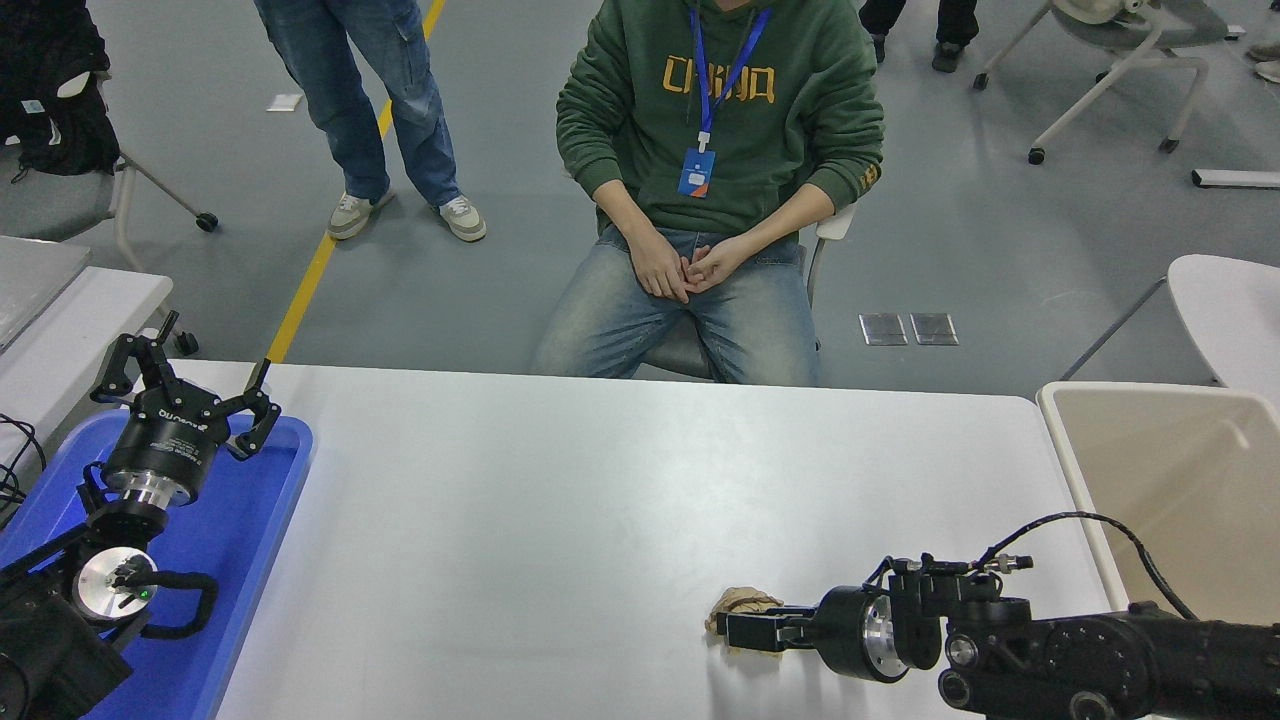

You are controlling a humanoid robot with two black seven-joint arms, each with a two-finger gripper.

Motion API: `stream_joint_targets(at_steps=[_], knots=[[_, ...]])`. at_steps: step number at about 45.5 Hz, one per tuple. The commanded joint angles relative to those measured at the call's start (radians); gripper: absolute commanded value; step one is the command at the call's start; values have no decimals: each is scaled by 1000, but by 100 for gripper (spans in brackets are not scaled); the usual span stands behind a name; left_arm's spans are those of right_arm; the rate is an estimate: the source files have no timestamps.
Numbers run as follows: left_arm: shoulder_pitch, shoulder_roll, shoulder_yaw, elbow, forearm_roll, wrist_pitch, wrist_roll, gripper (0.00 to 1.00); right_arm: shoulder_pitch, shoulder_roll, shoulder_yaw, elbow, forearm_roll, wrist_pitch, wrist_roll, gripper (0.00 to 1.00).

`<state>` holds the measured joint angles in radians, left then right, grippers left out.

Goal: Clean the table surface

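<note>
Looks soft and light, that crumpled brown rag (742, 603) at lower right, pinched in right gripper (735, 630) on the table (600, 500); left gripper (185, 385) spread wide, lower left.

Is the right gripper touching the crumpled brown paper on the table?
Touching: in the head view, the right gripper closes around the crumpled brown paper.

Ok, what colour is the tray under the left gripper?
Bright blue. The tray shows best in the head view, at the table's left end beneath the left gripper.

Even overhead light, sharp (soft tabletop (600, 500) sheen)
</note>
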<state>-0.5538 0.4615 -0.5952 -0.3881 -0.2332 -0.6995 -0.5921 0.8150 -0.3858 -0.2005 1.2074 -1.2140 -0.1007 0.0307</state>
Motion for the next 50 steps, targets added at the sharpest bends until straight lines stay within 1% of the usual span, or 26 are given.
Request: stream_joint_targets(at_steps=[1, 4, 10, 16, 22, 24, 27, 32, 33, 39, 50], knots=[[0, 0, 0, 0, 0, 0, 0, 100, 0, 4, 0, -11, -47, -1, 0, 73], [0, 0, 0, 0, 0, 0, 0, 100, 1, 2, 0, -15, -59, -1, 0, 70], [0, 0, 0, 0, 0, 0, 0, 100, 3, 2, 0, -16, -64, -1, 0, 69], [0, 0, 0, 0, 0, 0, 0, 100, 3, 1, 0, -11, -87, -1, 0, 67], [0, -1, 0, 0, 0, 0, 0, 100, 6, -5, -2, -9, -105, 4, 0, 52], [0, 0, 0, 0, 0, 0, 0, 100, 7, -7, -2, -8, -105, 7, 0, 45], [0, 0, 0, 0, 0, 0, 0, 100, 9, -8, -7, -8, -104, 12, 0, 32], [0, -1, 0, 0, 0, 0, 0, 100, 16, -19, -20, -6, -96, 30, -2, 2], [0, 0, 0, 0, 0, 0, 0, 100, 16, -22, -20, -5, -93, 41, -2, 0], [0, 0, 0, 0, 0, 0, 0, 100, 18, -48, -5, 9, -84, 93, -5, 0], [0, 0, 0, 0, 0, 0, 0, 100, 29, -84, 1, 27, -50, 99, -6, 0]])
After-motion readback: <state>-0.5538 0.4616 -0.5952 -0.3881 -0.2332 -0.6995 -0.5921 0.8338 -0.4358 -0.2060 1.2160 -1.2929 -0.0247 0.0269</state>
